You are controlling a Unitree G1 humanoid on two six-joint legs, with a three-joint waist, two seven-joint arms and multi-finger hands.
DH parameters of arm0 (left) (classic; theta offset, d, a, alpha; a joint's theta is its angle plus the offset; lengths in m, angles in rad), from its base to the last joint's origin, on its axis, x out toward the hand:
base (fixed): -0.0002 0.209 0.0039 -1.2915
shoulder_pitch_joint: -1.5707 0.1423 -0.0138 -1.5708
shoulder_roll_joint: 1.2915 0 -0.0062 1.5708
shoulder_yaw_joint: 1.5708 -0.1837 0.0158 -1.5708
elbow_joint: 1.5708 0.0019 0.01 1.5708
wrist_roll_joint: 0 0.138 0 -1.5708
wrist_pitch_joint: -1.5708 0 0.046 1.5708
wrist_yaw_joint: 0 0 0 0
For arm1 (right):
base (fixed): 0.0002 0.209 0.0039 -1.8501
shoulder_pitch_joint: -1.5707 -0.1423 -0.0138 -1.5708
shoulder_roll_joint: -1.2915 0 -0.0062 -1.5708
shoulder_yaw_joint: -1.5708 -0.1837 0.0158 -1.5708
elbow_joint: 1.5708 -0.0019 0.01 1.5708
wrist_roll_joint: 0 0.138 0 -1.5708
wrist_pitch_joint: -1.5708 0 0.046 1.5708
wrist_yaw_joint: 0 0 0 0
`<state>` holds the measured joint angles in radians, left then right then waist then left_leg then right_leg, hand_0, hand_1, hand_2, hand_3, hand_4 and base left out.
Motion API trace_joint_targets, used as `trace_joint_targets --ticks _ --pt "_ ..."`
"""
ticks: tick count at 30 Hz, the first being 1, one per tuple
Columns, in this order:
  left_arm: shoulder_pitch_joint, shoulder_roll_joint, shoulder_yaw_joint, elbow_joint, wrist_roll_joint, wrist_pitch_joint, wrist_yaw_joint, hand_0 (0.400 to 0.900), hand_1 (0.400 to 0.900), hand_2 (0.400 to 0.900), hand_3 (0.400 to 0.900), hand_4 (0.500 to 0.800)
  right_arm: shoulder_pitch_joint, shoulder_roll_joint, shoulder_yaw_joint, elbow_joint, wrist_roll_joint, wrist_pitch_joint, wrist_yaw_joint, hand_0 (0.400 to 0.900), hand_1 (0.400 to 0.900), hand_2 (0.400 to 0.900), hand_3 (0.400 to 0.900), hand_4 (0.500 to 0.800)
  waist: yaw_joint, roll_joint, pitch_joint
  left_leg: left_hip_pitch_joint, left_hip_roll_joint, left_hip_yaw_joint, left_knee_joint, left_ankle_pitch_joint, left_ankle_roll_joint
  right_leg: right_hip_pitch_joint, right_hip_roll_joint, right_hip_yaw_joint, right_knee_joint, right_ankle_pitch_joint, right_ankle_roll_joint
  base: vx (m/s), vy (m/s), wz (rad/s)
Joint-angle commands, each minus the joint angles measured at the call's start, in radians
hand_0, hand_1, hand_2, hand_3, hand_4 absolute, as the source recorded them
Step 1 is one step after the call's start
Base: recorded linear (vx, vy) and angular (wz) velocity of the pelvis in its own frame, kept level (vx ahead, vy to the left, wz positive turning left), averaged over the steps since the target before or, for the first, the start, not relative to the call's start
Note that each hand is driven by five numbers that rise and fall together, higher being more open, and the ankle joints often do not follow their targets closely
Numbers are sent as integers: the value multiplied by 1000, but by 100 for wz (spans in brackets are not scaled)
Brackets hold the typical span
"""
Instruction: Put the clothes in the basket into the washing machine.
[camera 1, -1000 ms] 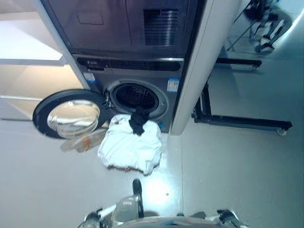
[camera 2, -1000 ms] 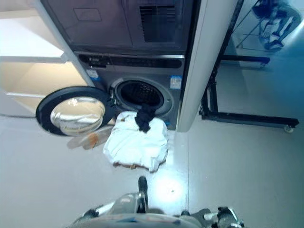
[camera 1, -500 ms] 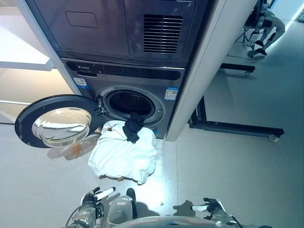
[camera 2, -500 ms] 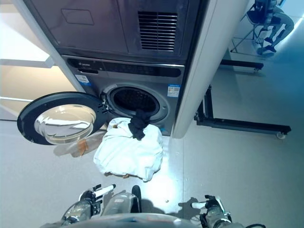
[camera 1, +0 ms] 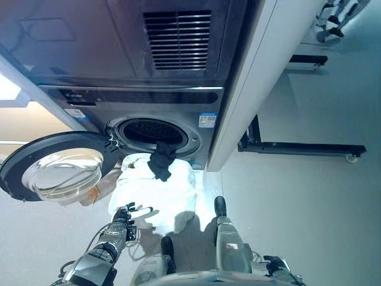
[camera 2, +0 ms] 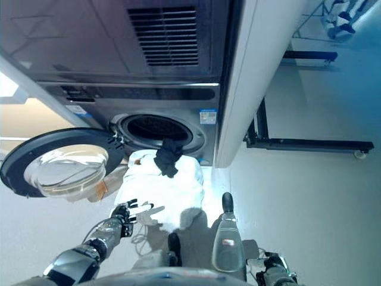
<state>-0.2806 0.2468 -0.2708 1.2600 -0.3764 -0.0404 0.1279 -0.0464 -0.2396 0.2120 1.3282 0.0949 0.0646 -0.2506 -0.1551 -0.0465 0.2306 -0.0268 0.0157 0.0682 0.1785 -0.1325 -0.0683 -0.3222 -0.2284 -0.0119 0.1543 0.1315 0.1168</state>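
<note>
A: Where are we?
B: Reaching: our left hand [camera 2: 132, 210], fingers spread and empty, nears the white clothes [camera 1: 156, 192] heaped below the washing machine [camera 1: 156, 132] opening.
A: Next?
B: Grasp cloth. Right hand [camera 2: 271, 265]: can't tell.

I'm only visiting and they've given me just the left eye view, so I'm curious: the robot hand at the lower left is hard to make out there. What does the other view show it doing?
Observer: In the right eye view the left robot hand shows more clearly, fingers spread and holding nothing, by the near edge of the white cloth.
Operator: And the other one?
Observer: The right robot hand sits at the bottom edge, well away from the cloth; its fingers can't be made out.
</note>
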Motion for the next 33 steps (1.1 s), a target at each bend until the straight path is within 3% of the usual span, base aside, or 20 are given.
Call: trace_joint_targets --ticks 1,4,8,12,19,24,33 --pt "-13 37 21 -46 -41 2 6 900 900 900 900 800 -2 -87 4 -25 -37 -9 -36 900 900 900 900 800 -24 -11 -43 17 69 25 141 -172 71 -114 -46 52 115 17 32 57 -15 1" --pt "-65 33 12 -47 -70 -73 28 900 900 900 900 800 -39 -114 20 -31 -42 -35 -25 900 900 900 900 800 -44 11 -23 19 94 14 108 -169 66 -211 -17 65 185 7 26 -57 35 2" --pt "-144 32 -11 -85 -111 -87 82 900 900 900 900 800 -96 -138 52 -43 -19 -37 -24 900 900 900 900 800 -59 38 25 -42 104 -9 114 -171 65 -342 15 80 278 -1 13 -179 89 -1" --pt "-250 65 -34 -114 -171 -104 148 900 900 900 900 800 -135 -157 88 -54 -7 -32 -19 900 900 900 900 800 -71 50 81 -123 110 -20 160 -193 65 -457 57 89 390 -33 6 -158 88 -3" --pt "-430 142 -12 -94 -239 -119 301 900 900 900 900 800 -197 -172 136 -72 21 -22 -24 900 900 900 900 800 -76 28 146 -282 118 -37 287 -220 58 -574 81 91 518 -87 2 -148 13 3" --pt "-528 193 4 -82 -245 -132 367 900 900 900 900 800 -207 -177 148 -88 48 -27 -35 900 900 900 900 800 -72 3 176 -379 125 -54 378 -242 60 -645 88 89 601 -117 2 -97 -38 10" --pt "-625 239 -1 -91 -239 -172 467 900 900 900 900 800 -208 -178 150 -80 74 -67 -27 900 900 900 900 800 -61 -27 207 -539 120 -80 501 -260 72 -736 104 70 694 -159 -23 -42 -43 6"
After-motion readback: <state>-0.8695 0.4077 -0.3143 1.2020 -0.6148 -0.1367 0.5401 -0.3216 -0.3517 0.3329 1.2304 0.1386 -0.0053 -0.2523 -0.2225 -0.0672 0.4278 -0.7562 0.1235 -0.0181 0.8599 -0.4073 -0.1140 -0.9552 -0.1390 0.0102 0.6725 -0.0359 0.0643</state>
